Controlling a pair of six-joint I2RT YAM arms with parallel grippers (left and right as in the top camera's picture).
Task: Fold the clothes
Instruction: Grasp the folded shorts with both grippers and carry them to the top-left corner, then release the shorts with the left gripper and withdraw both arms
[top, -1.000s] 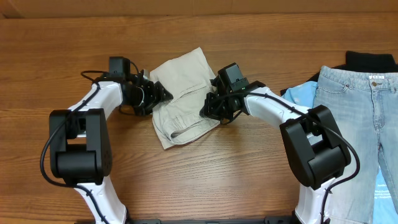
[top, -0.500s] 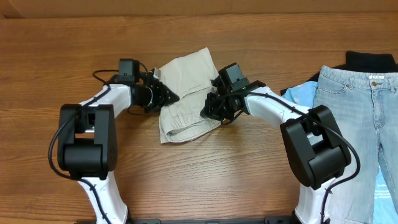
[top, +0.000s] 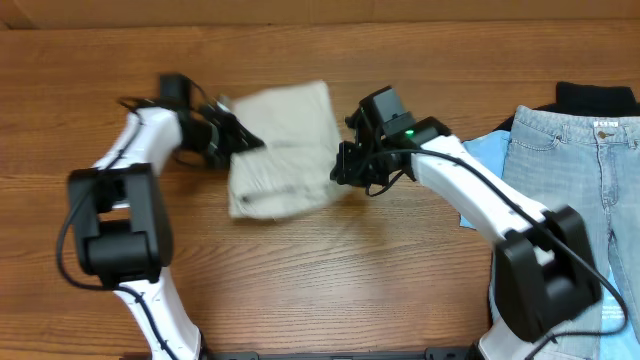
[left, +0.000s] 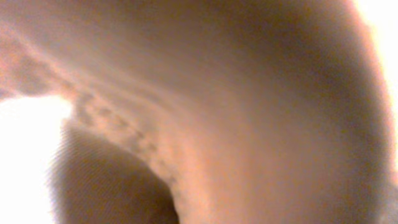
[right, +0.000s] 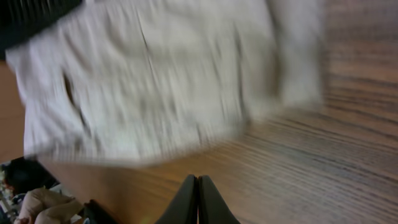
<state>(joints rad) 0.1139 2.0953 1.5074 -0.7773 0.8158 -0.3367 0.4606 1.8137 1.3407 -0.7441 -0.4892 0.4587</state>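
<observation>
The clothes (top: 285, 150) lie as a folded pale beige bundle on the table, blurred by motion. My left gripper (top: 238, 142) is at the bundle's left edge, shut on the cloth. In the left wrist view, blurred beige fabric of the clothes (left: 249, 93) fills the picture and hides the fingers. My right gripper (top: 347, 175) hovers just off the bundle's right edge. It is shut with nothing in it. In the right wrist view, its gripper (right: 198, 186) shows both fingers pressed together over bare wood, with the clothes (right: 161, 81) ahead of them.
Light blue jeans (top: 575, 200) lie flat at the right of the wooden table (top: 330, 270). A sky-blue top (top: 480, 152) sticks out from under them, and a black garment (top: 595, 97) lies behind.
My left gripper has shut on the bundle's left edge and dragged it leftward. The right gripper has stayed shut and now stands just clear of the bundle's right edge.
</observation>
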